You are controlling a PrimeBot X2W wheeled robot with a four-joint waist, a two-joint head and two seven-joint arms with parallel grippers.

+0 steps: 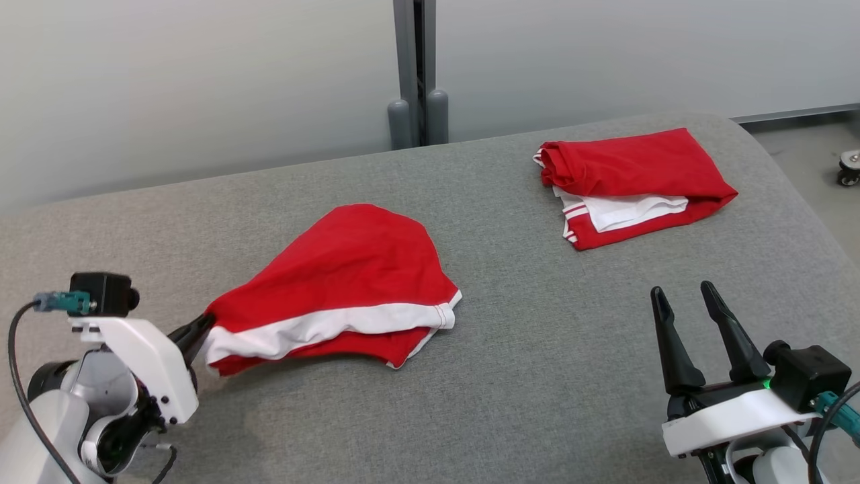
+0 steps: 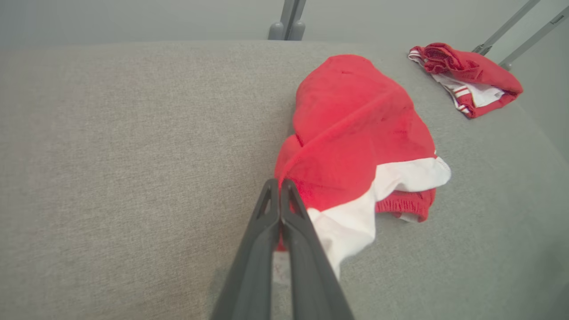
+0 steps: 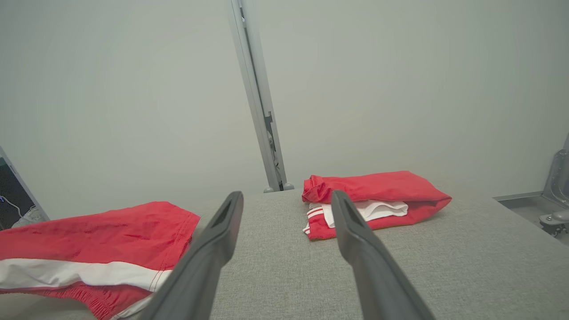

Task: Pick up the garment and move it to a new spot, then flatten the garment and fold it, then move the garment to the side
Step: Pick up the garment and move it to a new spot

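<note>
— Left tool (image 1: pixel 201 324) first?
— Pressed together, clamped on the left corner of the garment (image 1: pixel 336 269), right at the white band. Looked along the fingers (image 2: pixel 262 240): met at the tips, with red and white cloth pinched there.
— Resting where?
— Sprawled in a loose, rumpled heap on the grey desk (image 1: pixel 510 376), left of middle. Red on top, white stripe along the near edge, gripped corner drawn out toward the tool.
— Right tool (image 1: pixel 682 290)?
— Stood apart, wide, clasping nothing. Hovered over the near right of the desk, well clear of the cloth.
— Farther out?
— Spotted a second red garment (image 1: pixel 631 175), folded, at the far right of the desk, white fabric showing at its near side, well apart from the first. Beyond that, noted a grey post (image 1: pixel 416 67) against a pale wall, and a caster (image 1: pixel 850 165) on the floor at the right edge.
</note>
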